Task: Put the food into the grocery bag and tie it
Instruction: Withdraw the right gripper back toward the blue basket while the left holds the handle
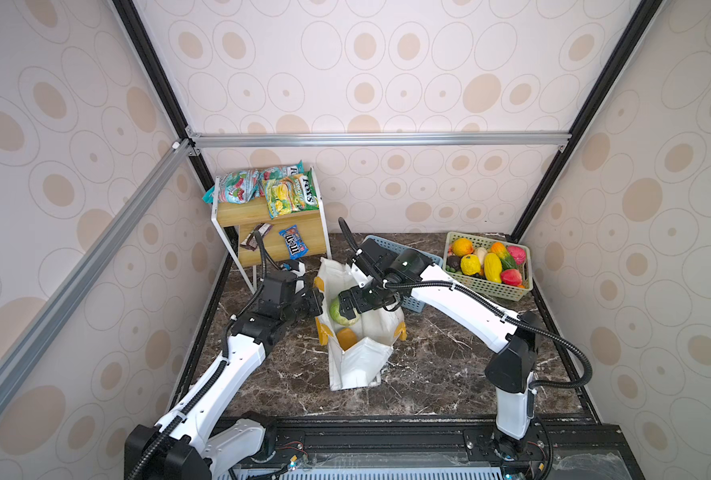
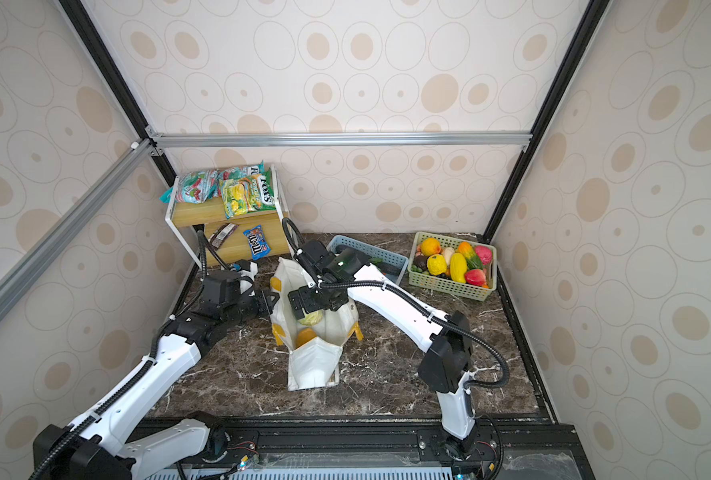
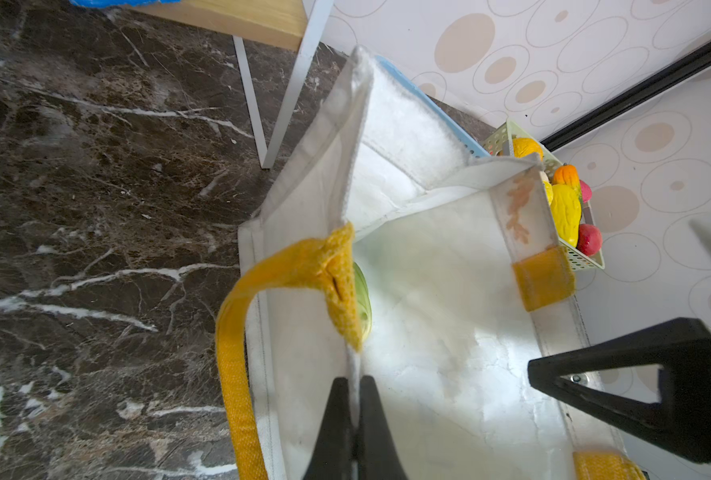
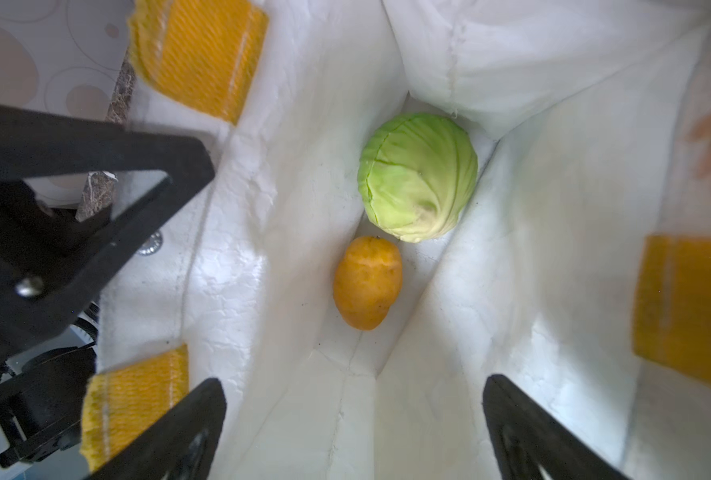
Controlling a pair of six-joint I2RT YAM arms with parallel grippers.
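The white grocery bag [image 1: 358, 365] [image 2: 312, 368] stands open mid-table. My left gripper [image 1: 318, 301] [image 3: 354, 380] is shut on the bag's left rim, just below a yellow handle [image 3: 233, 353]. My right gripper [image 1: 343, 307] [image 4: 353, 386] hangs open and empty over the bag's mouth. Inside the bag [image 4: 553, 208] lie a green cabbage [image 4: 418, 176] [image 2: 314, 319] and an orange round food [image 4: 367, 282] [image 1: 347, 336]. More fruits [image 1: 493, 266] fill the green basket [image 1: 488, 289]. A blue M&M's packet [image 1: 293, 245] [image 2: 256, 242] lies on the lower shelf.
A wooden two-level shelf [image 1: 270, 212] stands at the back left with candy bags [image 1: 287, 195] on top. A blue basket [image 1: 376, 241] sits behind the bag, under my right arm. Patterned walls and black frame posts close in the dark marble table [image 1: 449, 374].
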